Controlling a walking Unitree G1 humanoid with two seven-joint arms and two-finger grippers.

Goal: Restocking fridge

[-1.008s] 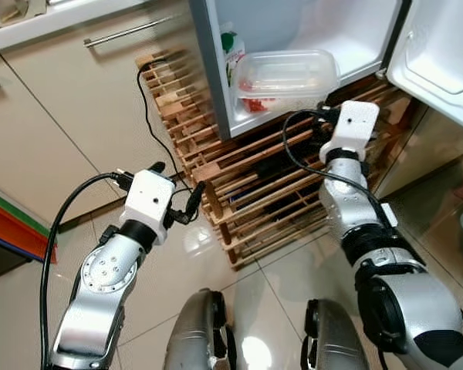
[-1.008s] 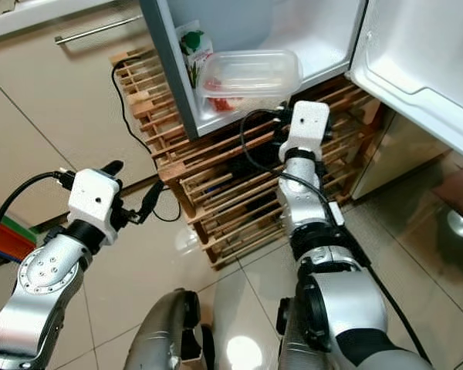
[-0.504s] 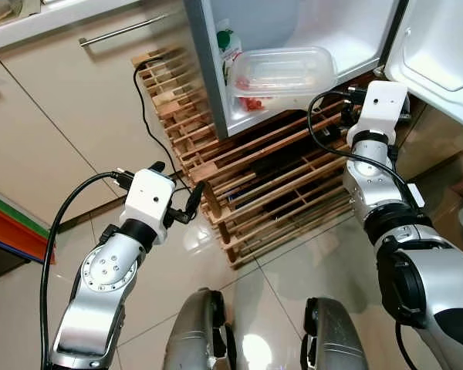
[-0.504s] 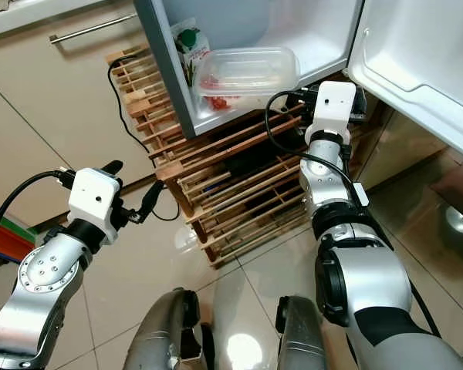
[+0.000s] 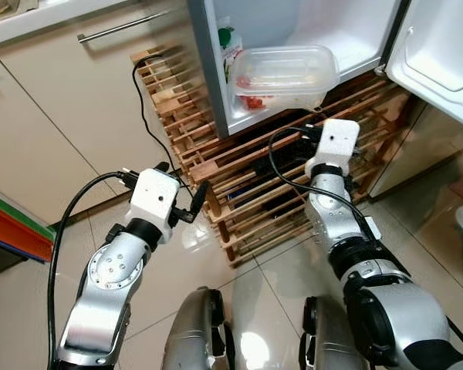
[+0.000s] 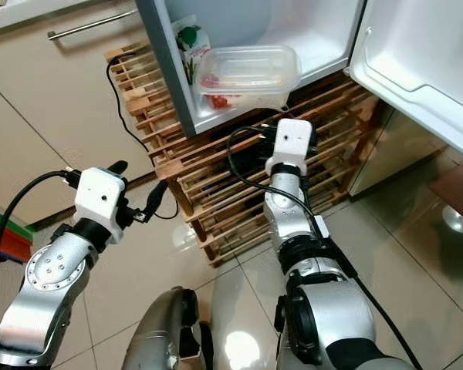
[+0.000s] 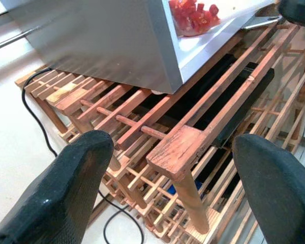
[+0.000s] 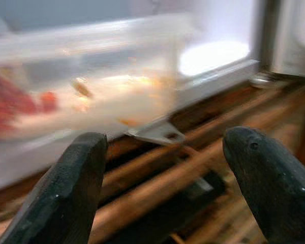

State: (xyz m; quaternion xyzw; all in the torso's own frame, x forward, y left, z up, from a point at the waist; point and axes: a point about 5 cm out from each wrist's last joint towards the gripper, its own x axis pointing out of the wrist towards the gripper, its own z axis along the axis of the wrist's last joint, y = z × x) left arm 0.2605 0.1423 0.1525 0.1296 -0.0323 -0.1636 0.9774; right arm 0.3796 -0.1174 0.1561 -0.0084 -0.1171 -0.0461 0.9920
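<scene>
At twelve o'clock of the head views, on the floor of the open fridge (image 5: pixel 216 85), a clear lidded food container (image 5: pixel 284 71) with red chopped pieces at its nine o'clock end, poking out past the front lip of the fridge floor. Just at its nine o'clock, tucked against the fridge's grey side wall, an upright carton (image 5: pixel 230 48) with a green cap and a leafy print. Beneath the fridge, a slatted wooden pallet (image 5: pixel 239 181) resting on glossy beige tiles (image 5: pixel 278 270); a black cable (image 5: pixel 143 104) trailing down from the pallet's eleven o'clock corner along the cream cabinet front (image 5: pixel 69 116) with its steel bar handle (image 5: pixel 119 25). At two o'clock, the white inner face of the fridge door (image 5: pixel 440 58), swung wide. Right gripper (image 8: pixel 162 168) raised at one o'clock of the robot's body, just below the container and apart from it, fingers (image 8: pixel 73 188) spread wide with nothing between them; through its wrist camera, the blurred container and the fridge's front lip just beyond the fingertips. Left gripper (image 7: pixel 173 173) held at nine o'clock of centre, well apart from the fridge, fingers (image 7: pixel 66 188) likewise spread and empty, aimed at a worn corner post of the pallet. At eight o'clock near the frame edge, a red and green striped edge (image 5: pixel 15 227) low against the cabinet.
</scene>
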